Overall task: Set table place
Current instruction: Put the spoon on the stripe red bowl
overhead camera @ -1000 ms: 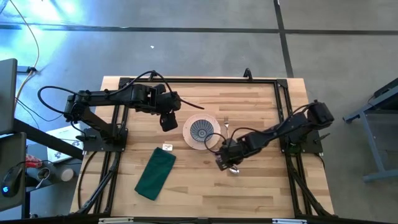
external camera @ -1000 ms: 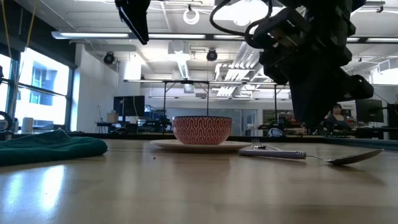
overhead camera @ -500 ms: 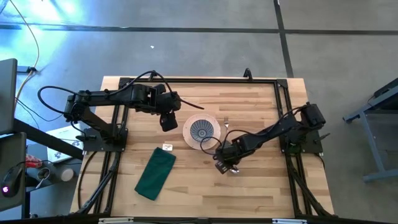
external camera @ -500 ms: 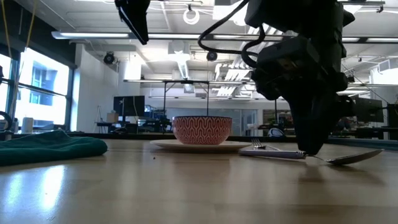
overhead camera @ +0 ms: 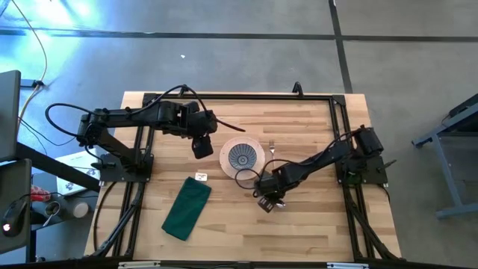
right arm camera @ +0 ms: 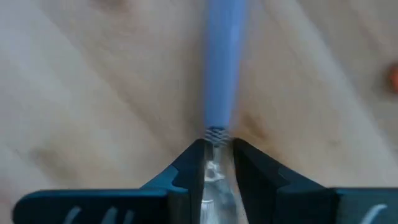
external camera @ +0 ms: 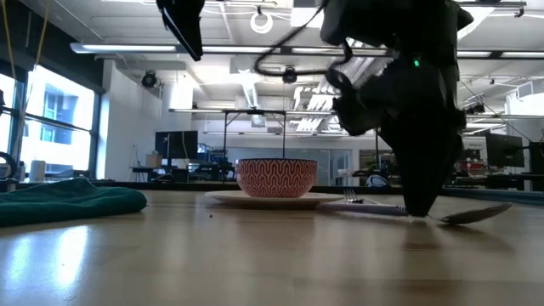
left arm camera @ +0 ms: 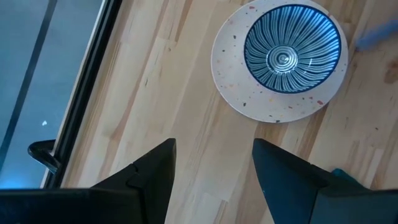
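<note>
A cream plate (overhead camera: 228,166) lies at the table's middle with a blue patterned bowl (overhead camera: 242,156) on it; both also show in the left wrist view (left arm camera: 230,93). The lilac-handled spoon (right arm camera: 221,56) lies on the table to the plate's right and nearer side, its metal bowl (external camera: 476,214) resting on the wood. My right gripper (overhead camera: 267,202) is down at the spoon and part open around it. The fork's tines (external camera: 355,198) show beside the plate. A dark green napkin (overhead camera: 187,208) lies flat at the near left. My left gripper (overhead camera: 202,146) hovers open and empty left of the plate. My right gripper has the spoon's metal neck (right arm camera: 214,134), just below the lilac handle, between its two fingers (right arm camera: 189,165). The fingers come from above, pointing down, and lie across the spoon. The spoon lies on the table, its bowl end (external camera: 476,214) on the wood.
A small white tag (overhead camera: 200,176) lies between the napkin and the plate. The black frame (overhead camera: 340,119) runs along the table's edges. Bare wood shows along the table's near and far sides.
My right gripper has gone down onto the spoon and a little toward the table's near left, from above the table to tabletop height. The plate, bowl, napkin and my left gripper have kept still.
</note>
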Robot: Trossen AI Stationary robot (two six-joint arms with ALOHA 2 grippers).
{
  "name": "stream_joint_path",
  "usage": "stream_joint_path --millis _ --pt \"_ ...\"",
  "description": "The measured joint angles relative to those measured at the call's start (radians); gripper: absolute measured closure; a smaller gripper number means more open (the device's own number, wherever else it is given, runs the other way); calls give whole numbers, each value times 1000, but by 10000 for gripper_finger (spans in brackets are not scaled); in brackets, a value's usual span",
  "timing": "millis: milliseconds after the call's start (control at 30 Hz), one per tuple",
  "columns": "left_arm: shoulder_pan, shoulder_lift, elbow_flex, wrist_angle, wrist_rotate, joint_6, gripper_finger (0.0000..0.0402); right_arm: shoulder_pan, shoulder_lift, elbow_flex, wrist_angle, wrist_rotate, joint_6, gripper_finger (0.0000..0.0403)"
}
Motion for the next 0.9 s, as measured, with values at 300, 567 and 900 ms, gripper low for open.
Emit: stream_joint_path --millis 300,567,900 --pt "0 0 0 0 1 -1 197 -3 3 17 -19 27 -23 324" --pt "0 0 0 0 2 -2 197 -4 34 19 -18 36 -28 390" --pt "0 0 0 10 140 47 197 16 -83 189 -234 130 -34 401"
